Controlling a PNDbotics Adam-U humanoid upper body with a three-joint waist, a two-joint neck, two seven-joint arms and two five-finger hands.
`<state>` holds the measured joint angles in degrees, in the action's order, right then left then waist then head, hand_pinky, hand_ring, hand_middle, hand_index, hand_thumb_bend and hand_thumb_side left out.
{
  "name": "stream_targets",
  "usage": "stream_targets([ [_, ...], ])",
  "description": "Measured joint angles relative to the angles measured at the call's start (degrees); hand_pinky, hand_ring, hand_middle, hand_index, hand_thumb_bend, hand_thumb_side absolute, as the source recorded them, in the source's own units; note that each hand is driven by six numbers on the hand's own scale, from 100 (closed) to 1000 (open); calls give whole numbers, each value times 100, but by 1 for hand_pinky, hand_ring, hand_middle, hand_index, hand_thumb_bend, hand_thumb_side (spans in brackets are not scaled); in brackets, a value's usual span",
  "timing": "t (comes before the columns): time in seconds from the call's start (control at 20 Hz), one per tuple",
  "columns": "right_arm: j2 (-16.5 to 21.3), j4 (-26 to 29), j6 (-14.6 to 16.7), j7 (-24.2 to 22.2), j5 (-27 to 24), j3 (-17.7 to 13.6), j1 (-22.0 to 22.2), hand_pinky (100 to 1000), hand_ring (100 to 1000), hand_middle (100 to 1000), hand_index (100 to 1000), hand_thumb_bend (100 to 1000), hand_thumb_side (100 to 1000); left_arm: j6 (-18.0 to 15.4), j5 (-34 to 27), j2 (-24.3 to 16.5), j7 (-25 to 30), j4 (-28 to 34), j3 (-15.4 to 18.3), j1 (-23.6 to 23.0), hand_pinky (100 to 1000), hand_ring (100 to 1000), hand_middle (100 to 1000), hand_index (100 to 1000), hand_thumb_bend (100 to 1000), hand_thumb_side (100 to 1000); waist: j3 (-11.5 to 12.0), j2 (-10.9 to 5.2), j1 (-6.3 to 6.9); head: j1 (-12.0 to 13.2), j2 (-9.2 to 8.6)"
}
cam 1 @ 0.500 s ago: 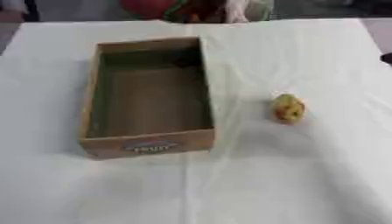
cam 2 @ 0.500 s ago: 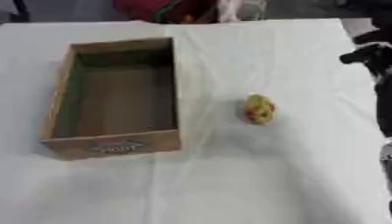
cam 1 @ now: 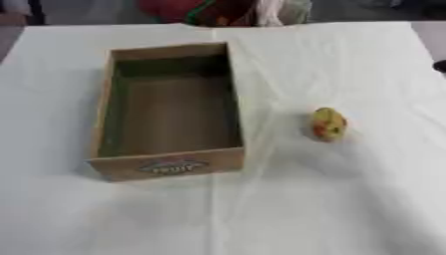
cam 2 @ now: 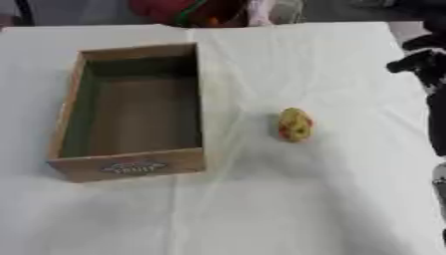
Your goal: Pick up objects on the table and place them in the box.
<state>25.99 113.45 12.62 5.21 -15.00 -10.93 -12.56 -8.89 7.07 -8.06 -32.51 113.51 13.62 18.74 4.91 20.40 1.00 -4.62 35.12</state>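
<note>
Open cardboard box [cam 1: 170, 112] on the white-covered tabletop [cam 1: 348, 199], left of centre, long axis running away from the camera. Nothing visible inside; a dark label with pale lettering on the near wall. To the right of the box, well apart from it, one small rounded object [cam 2: 295, 124], yellow with red patches, lying on the cloth. Not touched by anything.

Right hand [cam 2: 421, 62] seen only in the right eye view, at the far right edge, black, above the tabletop's right border and well apart from the yellow object. Whether clenched or released: impossible to tell from the dark shape. Nothing seen in its grasp. Below it, more of the black arm [cam 2: 435, 124] running down the same edge. In the left eye view, merely a dark sliver at the right border.

Left hand nowhere in either view.

Beyond the far edge of the tabletop, red and green blurred shapes [cam 1: 209, 10], too indistinct to name.
</note>
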Motion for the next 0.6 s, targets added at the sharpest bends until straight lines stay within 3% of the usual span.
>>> stream_targets([
  [0.25,102,0,-30,71,38,0,-28,622,536,612,811,100,753,0,0,0,0,0,0,0,378,395,485,674,100,853,1,-5,0,0,-1],
  [0.45,491,0,-112,243,396,23,-177,628,555,632,825,100,739,-1,0,0,2,0,-2,-1,378,394,485,674,100,853,10,-9,-4,0,9],
  [0.6,849,0,-296,350,851,124,-312,634,567,651,831,100,793,-1,-1,0,7,0,-2,-5,378,394,485,675,100,853,29,-9,-6,-1,17],
])
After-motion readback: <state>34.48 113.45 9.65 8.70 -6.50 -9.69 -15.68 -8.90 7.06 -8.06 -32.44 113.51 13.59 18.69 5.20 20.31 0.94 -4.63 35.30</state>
